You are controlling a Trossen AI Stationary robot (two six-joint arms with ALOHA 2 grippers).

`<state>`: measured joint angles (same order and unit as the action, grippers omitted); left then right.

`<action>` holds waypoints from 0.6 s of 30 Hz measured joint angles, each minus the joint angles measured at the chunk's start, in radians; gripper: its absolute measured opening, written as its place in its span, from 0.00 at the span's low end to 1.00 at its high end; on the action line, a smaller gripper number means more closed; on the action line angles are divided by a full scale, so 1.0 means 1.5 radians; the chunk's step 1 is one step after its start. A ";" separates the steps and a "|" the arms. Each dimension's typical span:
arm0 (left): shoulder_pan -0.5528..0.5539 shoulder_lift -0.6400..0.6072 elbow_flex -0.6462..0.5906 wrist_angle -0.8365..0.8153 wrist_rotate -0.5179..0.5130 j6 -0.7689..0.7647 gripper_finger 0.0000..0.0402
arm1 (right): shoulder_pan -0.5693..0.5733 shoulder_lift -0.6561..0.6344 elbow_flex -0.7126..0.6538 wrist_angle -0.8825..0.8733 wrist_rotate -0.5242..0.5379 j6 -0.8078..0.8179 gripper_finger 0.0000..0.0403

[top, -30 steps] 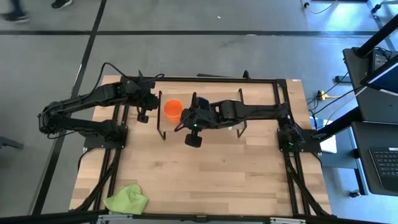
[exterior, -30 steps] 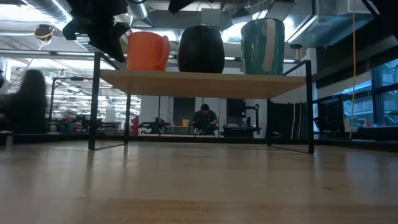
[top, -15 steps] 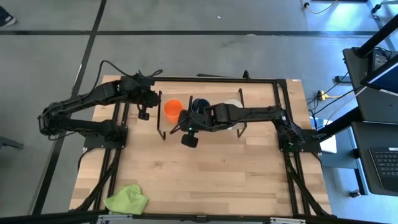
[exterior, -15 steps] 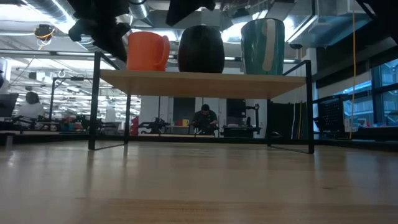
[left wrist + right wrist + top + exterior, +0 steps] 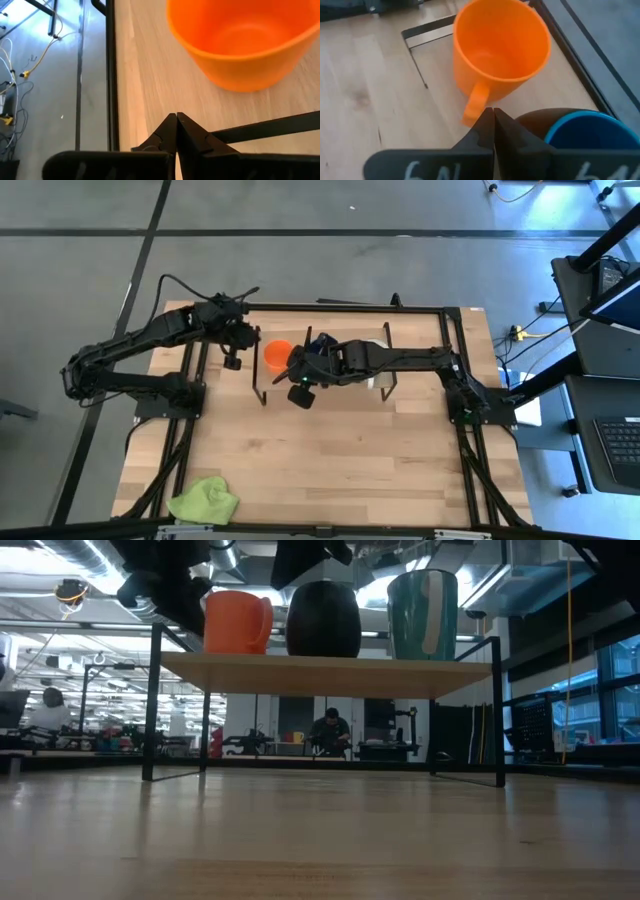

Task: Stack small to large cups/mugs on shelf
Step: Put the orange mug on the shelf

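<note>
Low view shows three mugs standing upright in a row on the shelf (image 5: 330,673): the orange mug (image 5: 236,622) at the left, the dark blue mug (image 5: 323,619) in the middle, the teal mug (image 5: 423,615) at the right, close together but with gaps between them. The blue and teal mugs look like glazed ceramic, so I would expect them to be stiff, fairly heavy for their size, slick to steel fingers and liable to chip if knocked together. The rim wall or the handle seems the safest hold; the orange mug's handle points toward the near right and its rounded bowl is empty, with a smooth matte inside.

The shelf is a pale wood board with fine grain on thin black wire legs, standing on a similar planked table (image 5: 330,450).

The right gripper (image 5: 492,121) hovers above the gap between the orange and blue mugs, fingers pressed together and holding nothing. The left gripper (image 5: 176,131) hangs just left of the orange mug, fingers likewise closed and empty.

A green cloth (image 5: 204,501) lies crumpled at the table's near left corner.
</note>
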<state>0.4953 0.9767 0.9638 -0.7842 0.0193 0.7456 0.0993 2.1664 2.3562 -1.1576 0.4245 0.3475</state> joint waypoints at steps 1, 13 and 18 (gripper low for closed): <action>0.002 0.000 0.000 0.001 0.000 0.000 0.00 | -0.001 0.000 0.000 0.000 0.001 0.008 0.00; 0.016 0.000 0.000 0.008 0.031 0.000 0.01 | -0.004 0.014 -0.002 0.015 -0.039 0.059 0.00; 0.016 0.010 0.000 0.011 0.031 0.011 0.00 | -0.003 0.014 -0.002 0.015 -0.006 0.061 0.00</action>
<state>0.5190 0.9914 0.9640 -0.7679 0.0658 0.7618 0.0940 2.1880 2.3535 -1.1347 0.4150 0.4389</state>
